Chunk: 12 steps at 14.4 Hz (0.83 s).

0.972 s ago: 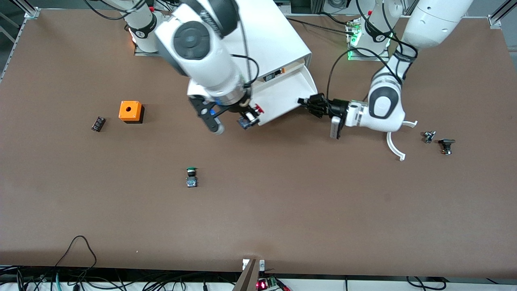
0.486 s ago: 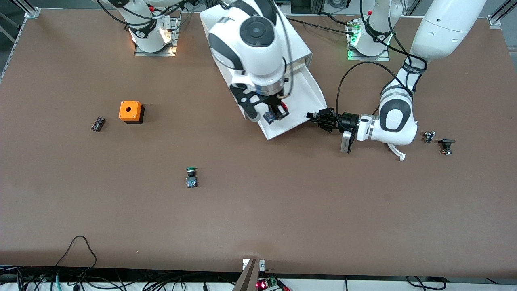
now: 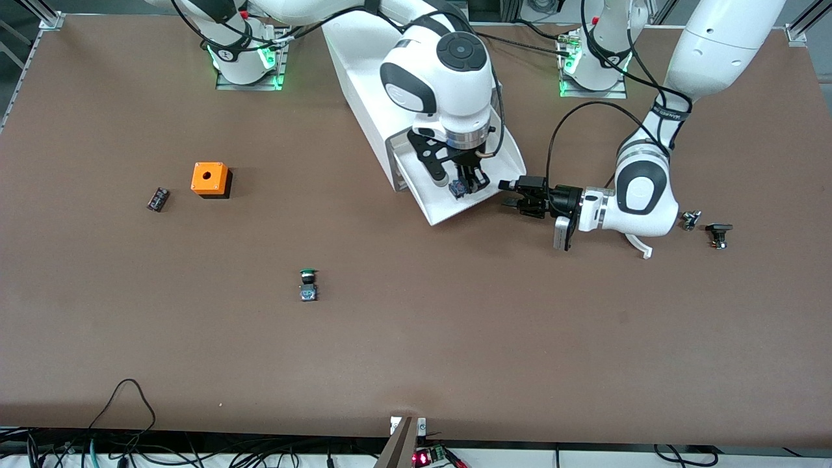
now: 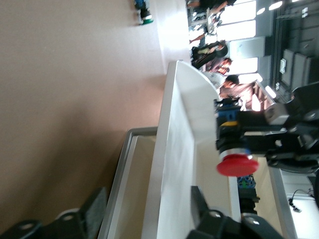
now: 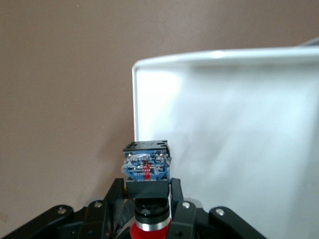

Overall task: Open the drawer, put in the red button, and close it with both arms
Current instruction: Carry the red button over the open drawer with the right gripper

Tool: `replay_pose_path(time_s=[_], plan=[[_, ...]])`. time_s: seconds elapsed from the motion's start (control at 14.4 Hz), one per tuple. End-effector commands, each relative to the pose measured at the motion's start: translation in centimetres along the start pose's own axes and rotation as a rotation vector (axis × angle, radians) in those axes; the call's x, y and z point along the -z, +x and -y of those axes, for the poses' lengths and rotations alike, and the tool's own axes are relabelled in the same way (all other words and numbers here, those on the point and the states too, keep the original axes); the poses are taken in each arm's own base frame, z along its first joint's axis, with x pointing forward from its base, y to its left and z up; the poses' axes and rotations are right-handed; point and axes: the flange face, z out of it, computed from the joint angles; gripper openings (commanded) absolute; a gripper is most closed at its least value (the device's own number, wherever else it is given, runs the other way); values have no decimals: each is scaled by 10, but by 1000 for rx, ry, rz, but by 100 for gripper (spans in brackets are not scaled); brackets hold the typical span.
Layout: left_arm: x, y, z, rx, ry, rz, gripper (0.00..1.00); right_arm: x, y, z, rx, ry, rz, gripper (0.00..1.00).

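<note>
**Carrying the red button over the open drawer**

Hanging over the pulled-out drawer [image 3: 448,208], the red button [image 3: 459,188] sits pinched in the right gripper [image 3: 467,183], whose fingers clamp its black body. Its long axis appears to run roughly level, base toward the front camera, red cap [image 4: 237,165] toward the cabinet [image 3: 364,71]. Step 1, opening, looks done; release and closing remain. The left gripper [image 3: 520,197], fingers spread and empty, waits just beside the drawer's corner. The green button [image 3: 308,285] lies nearer the front camera.

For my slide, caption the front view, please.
Right gripper holds the red button over the open drawer; left gripper waits beside it.
</note>
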Motion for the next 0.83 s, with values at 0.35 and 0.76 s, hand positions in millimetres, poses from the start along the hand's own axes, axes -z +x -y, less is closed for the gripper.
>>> replay_pose_path(time_s=[0.35,0.76], plan=[[89,45,-74,105,230,204,100,-23,-20,-7,-62,53,-21,99],[147,74,-137,227,520,301,100,34,47,31,-45,112,-8,100]])
